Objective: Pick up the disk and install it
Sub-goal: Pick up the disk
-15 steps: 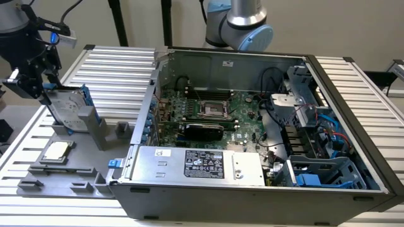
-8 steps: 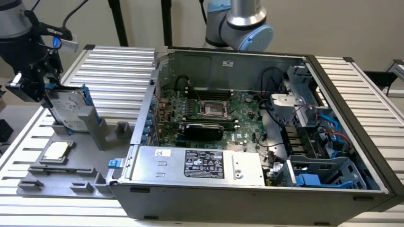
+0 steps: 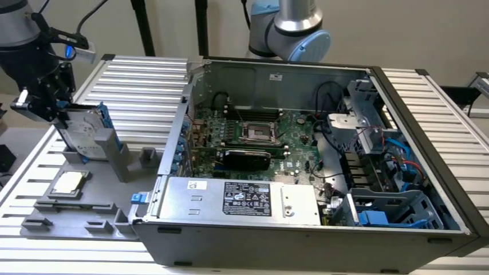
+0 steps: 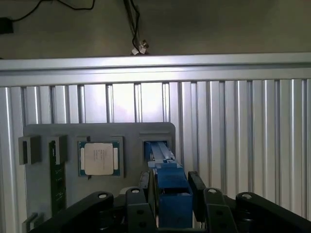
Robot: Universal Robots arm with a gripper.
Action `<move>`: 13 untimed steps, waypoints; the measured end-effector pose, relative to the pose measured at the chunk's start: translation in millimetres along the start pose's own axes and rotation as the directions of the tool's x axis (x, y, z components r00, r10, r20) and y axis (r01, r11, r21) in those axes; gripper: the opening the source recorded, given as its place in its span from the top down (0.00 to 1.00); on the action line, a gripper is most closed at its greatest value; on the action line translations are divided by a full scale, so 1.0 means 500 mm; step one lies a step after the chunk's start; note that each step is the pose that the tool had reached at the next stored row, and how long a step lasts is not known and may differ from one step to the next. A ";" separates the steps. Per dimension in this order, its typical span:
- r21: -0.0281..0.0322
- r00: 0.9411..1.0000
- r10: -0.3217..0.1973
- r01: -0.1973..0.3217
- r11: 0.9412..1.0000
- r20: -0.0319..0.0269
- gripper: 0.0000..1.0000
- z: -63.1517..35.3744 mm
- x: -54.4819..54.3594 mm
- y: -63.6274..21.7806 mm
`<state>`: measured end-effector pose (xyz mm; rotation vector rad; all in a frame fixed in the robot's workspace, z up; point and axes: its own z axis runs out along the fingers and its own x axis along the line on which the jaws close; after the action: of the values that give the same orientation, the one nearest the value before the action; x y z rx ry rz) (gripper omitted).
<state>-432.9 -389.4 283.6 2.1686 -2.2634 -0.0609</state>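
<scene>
Wrist view: gripper straddles the upright disk in its grey stand; whether it is clamped cannot be told. Risk: a weak hold lets the disk tilt and jam.

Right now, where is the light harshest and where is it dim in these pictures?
Wrist view: glare whitens the ribbed silver metal table past the blue-railed silver-grey disk; the backdrop farther off lies dark. Exterior view: soft, even light, shade inside the open grey computer case.
</scene>
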 end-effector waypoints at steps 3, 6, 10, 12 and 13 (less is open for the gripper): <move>0.000 1.000 -0.003 0.003 1.000 0.000 0.56 0.000 0.000 -0.001; 0.000 1.000 -0.006 0.006 1.000 0.000 0.56 0.000 0.000 -0.002; 0.003 1.000 -0.014 0.014 1.000 0.000 0.56 0.000 0.000 -0.003; 0.006 1.000 -0.018 0.018 1.000 -0.001 0.56 0.000 0.000 -0.003; 0.007 1.000 -0.020 0.020 1.000 -0.001 0.56 0.000 0.000 -0.003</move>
<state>-431.6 -389.3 283.6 2.1947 -2.2448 -0.0520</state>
